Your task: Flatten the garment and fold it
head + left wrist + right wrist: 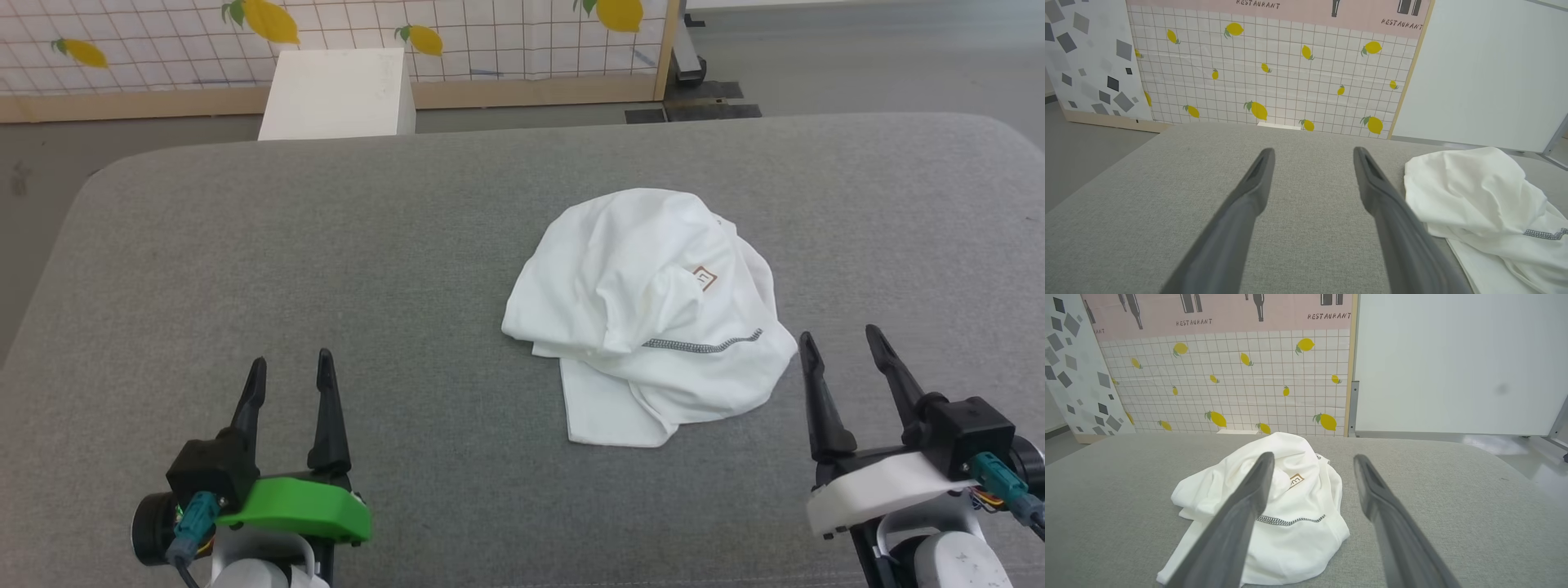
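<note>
Your left gripper (291, 361) is sitting over bare grey cushion (326, 245), fingers spread wide and carrying nothing. The right gripper (840, 333) is also wide and empty, pointing past the near right edge of the shirt (653, 286), just beside it. The shirt is lying crumpled in a heap right of centre on the cushion, well apart from your left gripper and from the white box (339, 94) behind the cushion. You're dealing with thin, soft cloth. I'm expecting it to be light and limp, bunching and dragging rather than moving as one piece, so a shallow pinch is probably catching only one layer. The zigzag-stitched hem (702, 345) is showing on top near the right gripper, and a flat flap (608, 412) is sticking out on the near side. I'm judging those edges the best places to take hold. The tan label (704, 278) is likely marking the neck, which helps with orienting. I can't tell which folds are sleeves.
</note>
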